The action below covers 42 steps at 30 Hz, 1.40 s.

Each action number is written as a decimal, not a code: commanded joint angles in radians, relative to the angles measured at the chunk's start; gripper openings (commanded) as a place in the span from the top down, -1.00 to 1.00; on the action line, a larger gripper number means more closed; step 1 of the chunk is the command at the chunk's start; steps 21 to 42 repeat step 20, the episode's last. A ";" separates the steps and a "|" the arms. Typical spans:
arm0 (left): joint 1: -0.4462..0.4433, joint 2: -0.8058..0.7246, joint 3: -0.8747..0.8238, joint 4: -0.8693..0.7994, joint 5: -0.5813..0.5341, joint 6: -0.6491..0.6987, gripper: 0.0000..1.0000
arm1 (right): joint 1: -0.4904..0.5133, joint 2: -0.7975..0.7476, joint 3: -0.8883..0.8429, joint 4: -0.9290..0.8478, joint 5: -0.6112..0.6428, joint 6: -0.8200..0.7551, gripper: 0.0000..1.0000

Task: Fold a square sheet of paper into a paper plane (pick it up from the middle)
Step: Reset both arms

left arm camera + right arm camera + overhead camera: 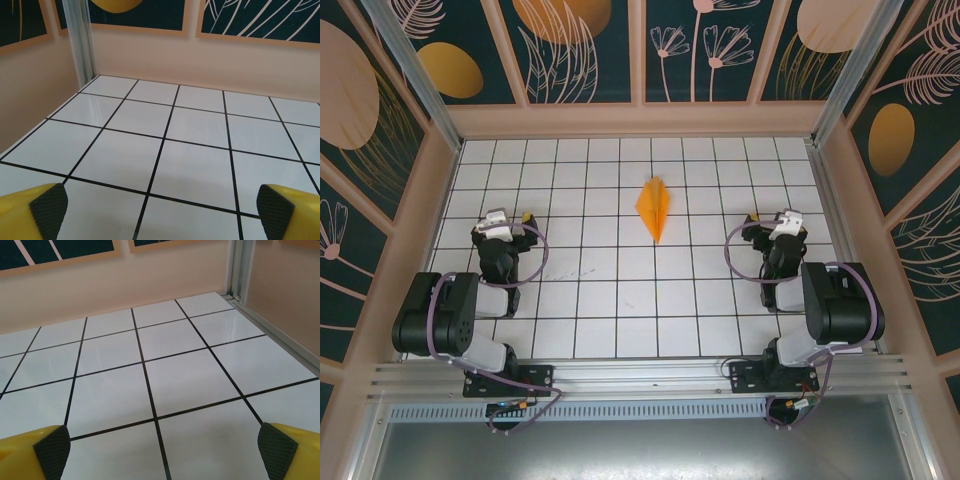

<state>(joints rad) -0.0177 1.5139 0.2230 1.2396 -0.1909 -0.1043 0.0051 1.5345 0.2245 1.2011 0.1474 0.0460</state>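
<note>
Paper plane (pixel 655 208) (folded) on table (pixel 620 300)

Enclosed robot test cell, lab-like.

Boxed in at 9, 12 and 3 o'clock by panel walls (pixel 575 60) printed with leaves, flowers and dull-orange ovals in pale frames; floored with a white table (pixel 620 300) ruled in a black grid; braced by aluminium posts (pixel 415 75) at the 10 and 2 o'clock corners; fronted at 6 o'clock by a metal rail (pixel 640 372) carrying a cabled left arm (pixel 445 315) and right arm (pixel 840 300), bolted side by side.
</note>
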 commanded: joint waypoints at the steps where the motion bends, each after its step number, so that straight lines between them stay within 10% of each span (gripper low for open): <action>1: 0.009 0.006 0.000 0.062 -0.001 0.011 -0.97 | -0.011 0.006 -0.006 0.075 -0.026 -0.012 -0.98; 42: 0.007 0.008 0.009 0.047 0.034 0.023 -0.97 | -0.012 0.007 -0.009 0.080 -0.029 -0.012 -0.98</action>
